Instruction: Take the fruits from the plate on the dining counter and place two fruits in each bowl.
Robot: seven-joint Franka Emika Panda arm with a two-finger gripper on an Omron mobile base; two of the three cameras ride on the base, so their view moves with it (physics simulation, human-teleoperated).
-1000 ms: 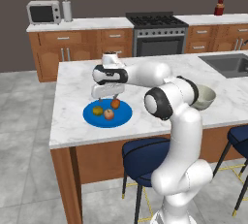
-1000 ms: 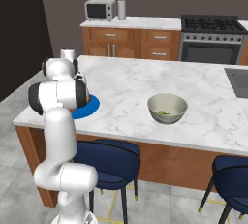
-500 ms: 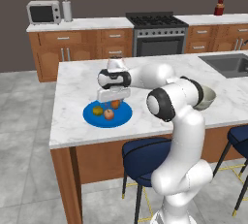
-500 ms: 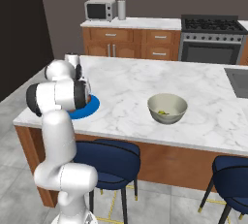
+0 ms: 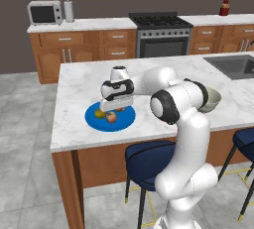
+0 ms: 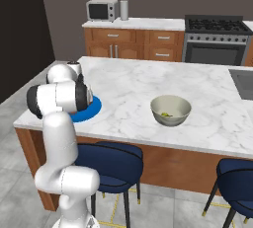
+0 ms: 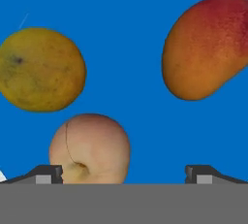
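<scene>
On the white marble dining counter [image 5: 163, 69] lies the blue plate [image 5: 94, 121] with three fruits on it. In the hand view these are an olive-yellow fruit [image 7: 41, 69], an orange-red one [image 7: 206, 46] and a pinkish one [image 7: 91, 148] on the plate [image 7: 126, 19]. My gripper [image 5: 115, 107] hangs low over them, open. Its fingertips [image 7: 48, 174] stand wide apart, and the pinkish fruit lies between them, closer to the left one. The cream bowl [image 6: 170, 110] stands to the right and holds a yellow-green fruit [image 6: 167, 115]. My arm hides part of the plate [image 6: 94, 107] in the right base view.
Blue stools [image 5: 149, 159] stand under the counter's near edge. A sink [image 5: 233, 65] is set into the counter's far right end. Behind are wooden cabinets with a stove [image 5: 159, 34] and a microwave [image 5: 44, 12].
The gripper has come down and slightly right over the plate, closer to the fruits. Its jaws have stayed wide apart. The fruits and bowl have not moved.
</scene>
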